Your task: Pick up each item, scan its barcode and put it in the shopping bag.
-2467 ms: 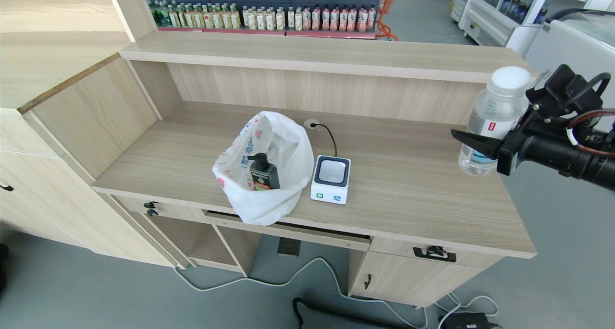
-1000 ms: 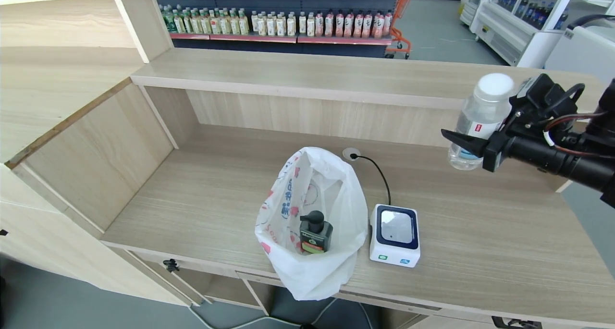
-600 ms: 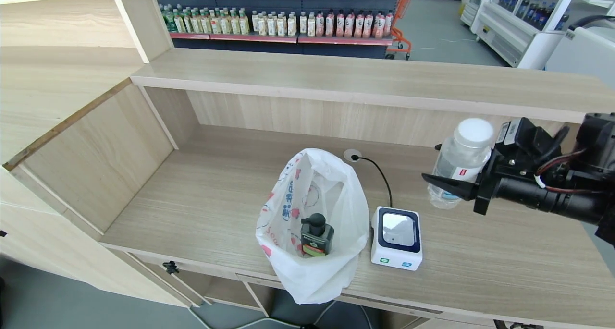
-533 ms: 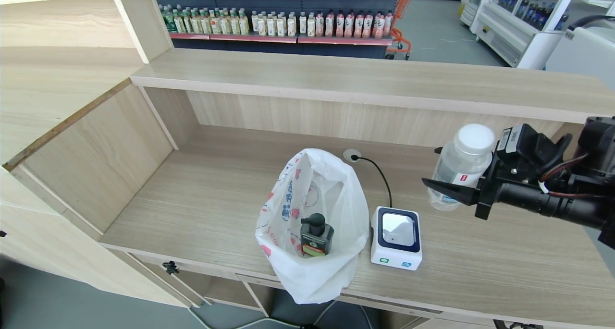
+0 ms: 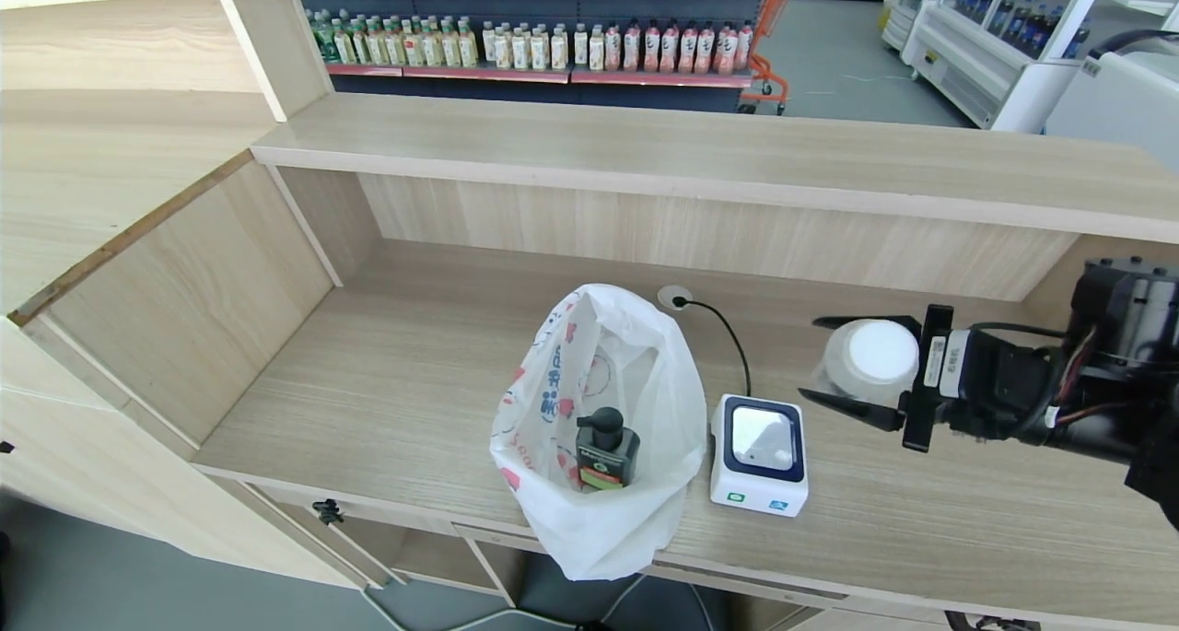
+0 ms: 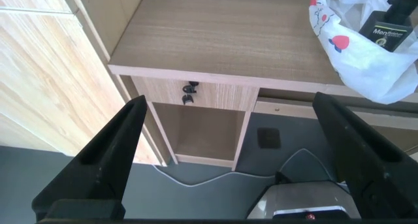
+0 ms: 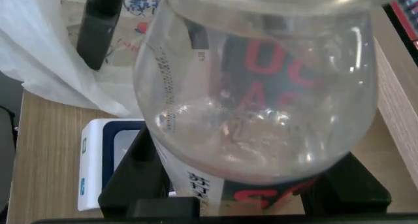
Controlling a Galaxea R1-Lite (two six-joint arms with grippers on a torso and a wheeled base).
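My right gripper (image 5: 852,364) is shut on a clear water bottle (image 5: 873,356) with a white cap and a red-and-white label, held above the counter just right of the scanner (image 5: 758,451). The bottle is tipped so its cap faces the head camera. In the right wrist view the bottle (image 7: 261,106) hangs beside the scanner (image 7: 111,165). Left of the scanner stands the white shopping bag (image 5: 599,511), its mouth gaping, with a dark pump bottle (image 5: 606,449) inside. My left gripper (image 6: 228,103) is open, raised higher than the counter top, with the bag (image 6: 366,54) off to one side.
The wooden counter (image 5: 414,364) has a raised ledge (image 5: 645,152) behind and a side wall on the left. A black cable (image 5: 728,332) runs from the scanner to a grommet. Bare counter lies to the left of the bag and to the right of the scanner.
The head camera shifted closer early on. My right gripper has since come down from ledge height and turned the bottle, so the cap now faces the head camera, beside the scanner.
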